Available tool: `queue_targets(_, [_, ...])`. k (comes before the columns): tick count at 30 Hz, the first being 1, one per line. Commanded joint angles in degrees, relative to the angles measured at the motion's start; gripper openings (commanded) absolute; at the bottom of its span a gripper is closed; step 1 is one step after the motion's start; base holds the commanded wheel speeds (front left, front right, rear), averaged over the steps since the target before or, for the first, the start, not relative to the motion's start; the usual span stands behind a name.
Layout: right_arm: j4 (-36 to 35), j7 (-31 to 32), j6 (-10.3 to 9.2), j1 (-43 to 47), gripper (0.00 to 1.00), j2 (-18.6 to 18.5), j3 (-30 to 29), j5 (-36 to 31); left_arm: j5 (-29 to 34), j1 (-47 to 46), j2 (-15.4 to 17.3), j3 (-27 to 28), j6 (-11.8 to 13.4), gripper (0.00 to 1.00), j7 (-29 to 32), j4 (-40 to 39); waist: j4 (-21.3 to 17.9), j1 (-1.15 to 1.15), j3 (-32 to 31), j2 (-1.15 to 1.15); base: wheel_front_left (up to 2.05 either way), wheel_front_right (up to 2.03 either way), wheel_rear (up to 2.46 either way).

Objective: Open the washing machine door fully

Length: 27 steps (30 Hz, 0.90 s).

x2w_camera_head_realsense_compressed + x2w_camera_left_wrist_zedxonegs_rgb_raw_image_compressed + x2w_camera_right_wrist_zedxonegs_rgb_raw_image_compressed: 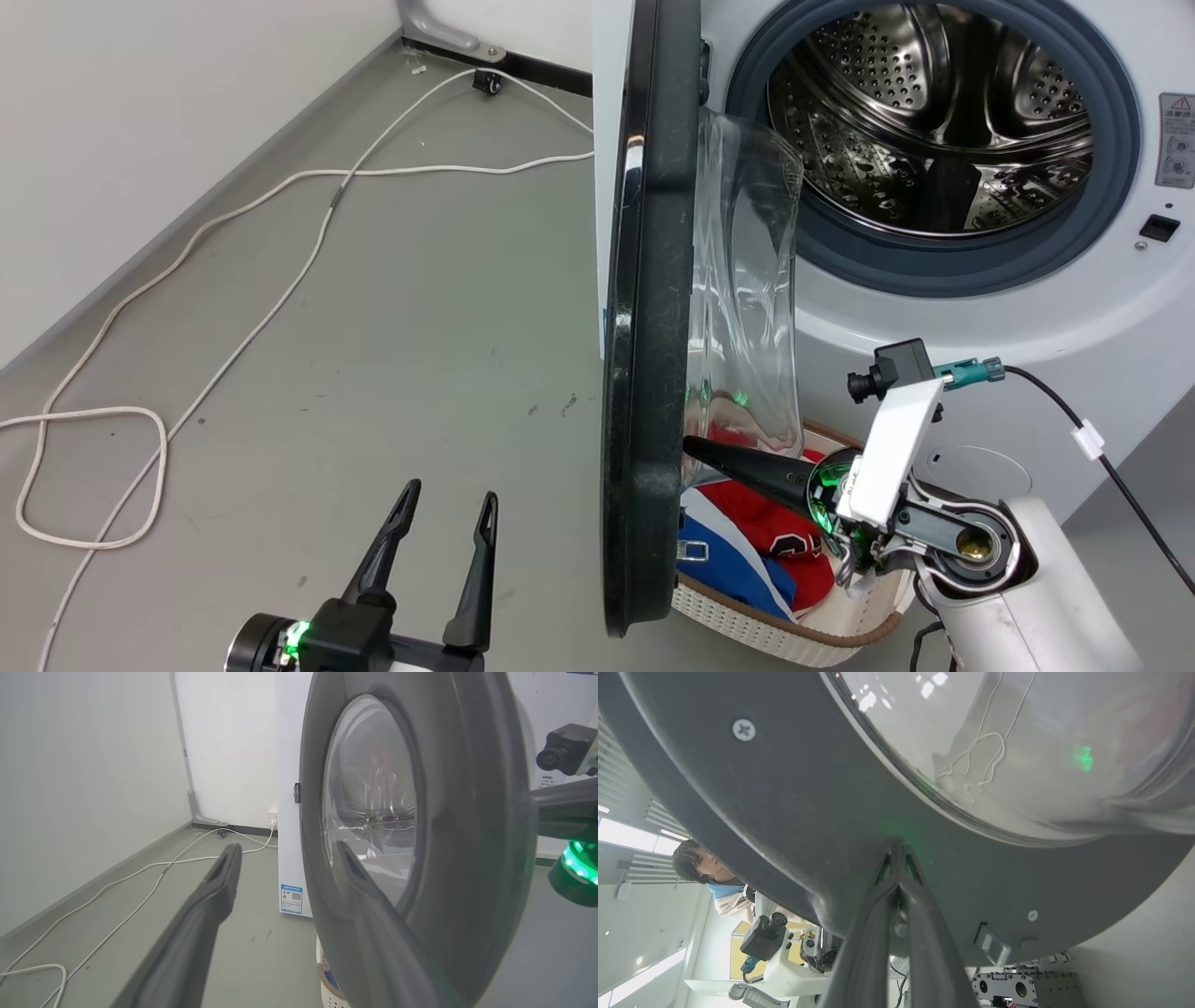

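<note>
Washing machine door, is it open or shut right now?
Open. The washing machine door stands edge-on to the head camera, swung clear of the drum, whose perforated steel inside is exposed.

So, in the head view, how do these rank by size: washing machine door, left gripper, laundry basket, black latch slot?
1. washing machine door.
2. laundry basket and left gripper look alike; the basket is partly hidden.
3. black latch slot.

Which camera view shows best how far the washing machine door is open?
Head view: the washing machine door stands edge-on, clear of the drum. Left wrist view shows its outer face; right wrist, its inner side.
</note>
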Motion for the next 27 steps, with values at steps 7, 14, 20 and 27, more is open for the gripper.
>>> queue_targets(7, [0.13, -1.55, 0.0, -1.03, 0.0, 0.24, -1.36, -0.94, -0.4, 0.08, -0.05, 0.71, 0.5, 1.0, -0.16, -0.26, -0.62, 0.0, 0.11, 0.0, 0.0, 0.0, 0.0])
queue_targets(14, [-6.74, -8.68, 0.0, 1.25, 0.0, -3.74, -3.49, -7.54, -0.73, -0.16, -0.05, 1.75, 0.58, 1.0, -0.16, 0.0, -1.79, 0.0, -0.55, 0.0, 0.0, 0.0, 0.0])
queue_targets(20, [-15.27, -24.75, 0.0, 4.87, 0.0, -11.3, -0.28, -22.71, -0.78, -0.61, -0.06, 2.57, 0.44, 1.0, -0.16, -0.28, -2.85, 0.0, -0.61, 0.0, 0.0, 0.0, 0.0])
queue_targets(27, [-14.16, -46.19, -0.01, 9.43, 0.0, -17.88, 2.52, -43.5, -1.07, -0.54, -0.06, 3.11, 0.42, 1.0, -0.16, -0.64, -3.95, 0.0, -0.46, 0.0, 0.0, 0.0, 0.0])
